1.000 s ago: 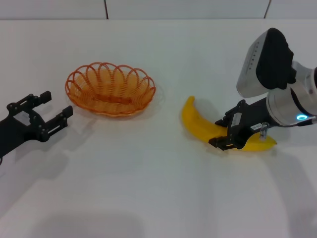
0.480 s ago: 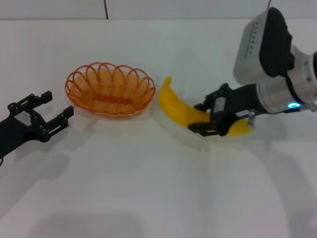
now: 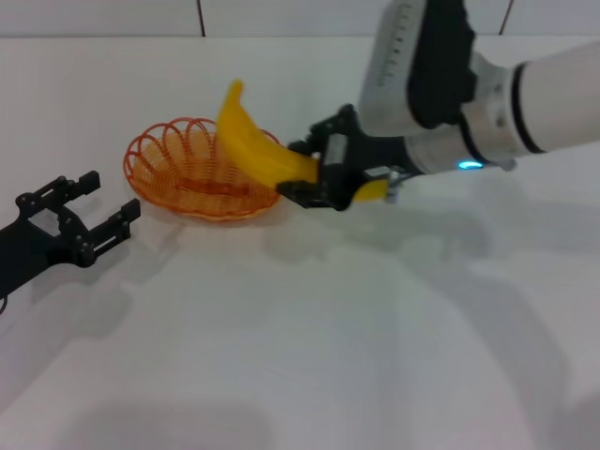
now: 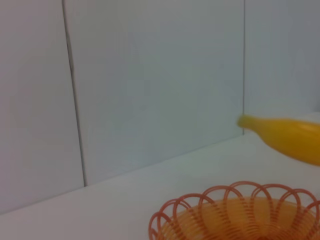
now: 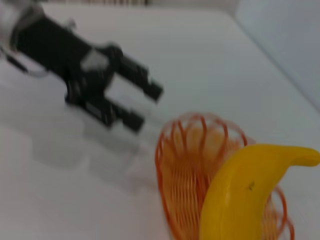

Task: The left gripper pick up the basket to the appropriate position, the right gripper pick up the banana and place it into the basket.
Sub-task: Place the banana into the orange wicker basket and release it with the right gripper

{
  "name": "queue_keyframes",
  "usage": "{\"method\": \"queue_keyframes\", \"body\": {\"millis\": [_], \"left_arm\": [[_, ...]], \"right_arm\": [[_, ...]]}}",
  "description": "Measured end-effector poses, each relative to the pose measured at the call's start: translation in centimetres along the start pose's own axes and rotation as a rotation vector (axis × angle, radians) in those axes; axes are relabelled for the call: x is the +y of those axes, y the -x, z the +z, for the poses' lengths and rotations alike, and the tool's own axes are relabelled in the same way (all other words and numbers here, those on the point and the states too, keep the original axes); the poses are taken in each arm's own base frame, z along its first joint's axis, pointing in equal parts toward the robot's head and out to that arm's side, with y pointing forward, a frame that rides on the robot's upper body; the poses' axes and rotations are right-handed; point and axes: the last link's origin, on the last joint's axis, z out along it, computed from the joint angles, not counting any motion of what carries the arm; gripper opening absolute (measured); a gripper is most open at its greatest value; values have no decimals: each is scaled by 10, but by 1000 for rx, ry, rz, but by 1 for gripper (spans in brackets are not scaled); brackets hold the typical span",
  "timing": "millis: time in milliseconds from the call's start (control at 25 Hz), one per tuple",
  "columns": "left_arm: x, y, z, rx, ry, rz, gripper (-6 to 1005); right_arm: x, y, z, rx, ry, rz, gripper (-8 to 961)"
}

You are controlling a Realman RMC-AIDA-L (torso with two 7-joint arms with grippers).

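Head view: right hand [image 3: 311, 180] clamped on banana [image 3: 248, 145], holding it raised above the right side of basket [image 3: 178, 178], tip pointing up. Basket sits on white surface [image 3: 300, 328]. Left hand [image 3: 94, 211] spread open and empty, near the basket's left, apart from it.

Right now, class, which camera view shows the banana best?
The head view: the banana shows nearly whole, held by the right gripper over the basket rim. The right wrist view shows one close, sharp part of it; the left wrist view only a tip at the picture's edge.
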Motion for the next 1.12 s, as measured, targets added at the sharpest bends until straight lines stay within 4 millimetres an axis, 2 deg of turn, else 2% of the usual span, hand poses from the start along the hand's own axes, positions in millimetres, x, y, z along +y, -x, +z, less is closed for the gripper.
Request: {"method": "queue_keyframes", "body": {"millis": [320, 600, 800, 1120], "left_arm": [[1, -1, 3, 2, 4, 1, 696], [2, 0, 10, -16, 14, 3, 696], [3, -1, 13, -18, 23, 8, 696], [3, -3, 15, -15, 25, 11, 696]], "right_arm": [[18, 42, 34, -39, 8, -167, 524], [19, 59, 55, -67, -45, -244, 540], [15, 62, 60, -64, -58, -255, 551], [13, 52, 77, 9, -43, -271, 570]]}}
